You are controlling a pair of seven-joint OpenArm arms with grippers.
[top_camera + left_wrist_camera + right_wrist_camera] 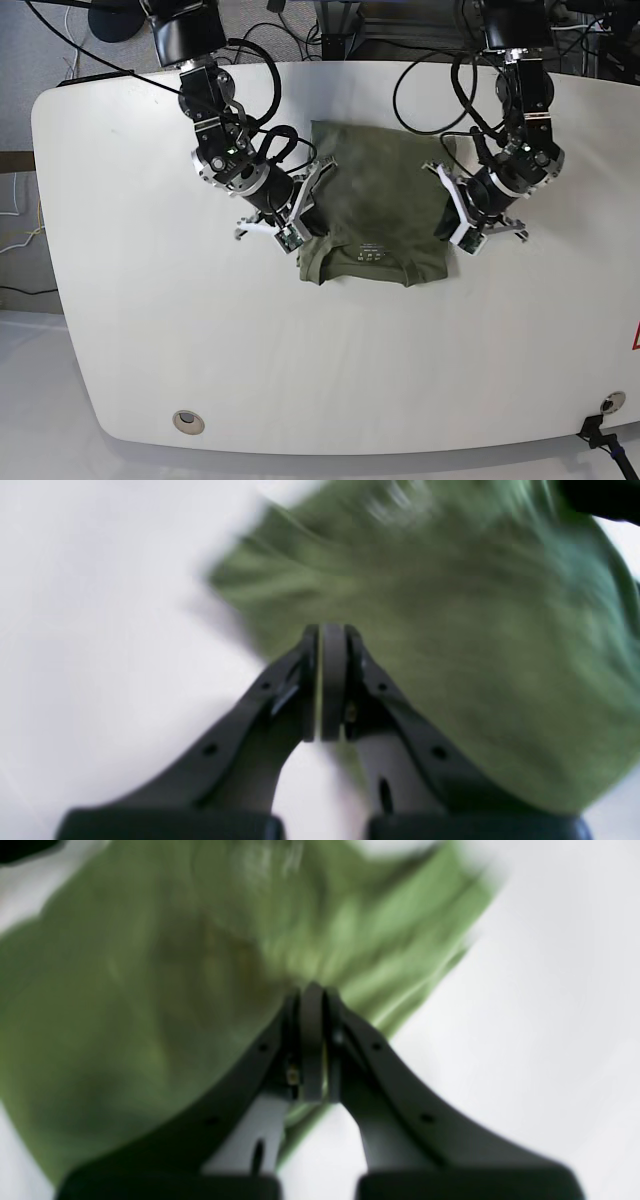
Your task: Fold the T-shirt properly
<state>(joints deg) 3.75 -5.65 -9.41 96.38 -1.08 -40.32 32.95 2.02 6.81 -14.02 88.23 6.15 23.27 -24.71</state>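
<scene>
Both pincers are pressed together: the left pincer and the right pincer sit at opposite edges of the olive-green cotton T-shirt lying between them on the white counter. Whether cloth is pinched, I cannot tell. Uneven pulling could skew the fold.

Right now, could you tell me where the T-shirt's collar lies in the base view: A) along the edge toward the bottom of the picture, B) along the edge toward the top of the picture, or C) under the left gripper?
A: the T-shirt shows its round neck and printed label at its lower edge.
</scene>
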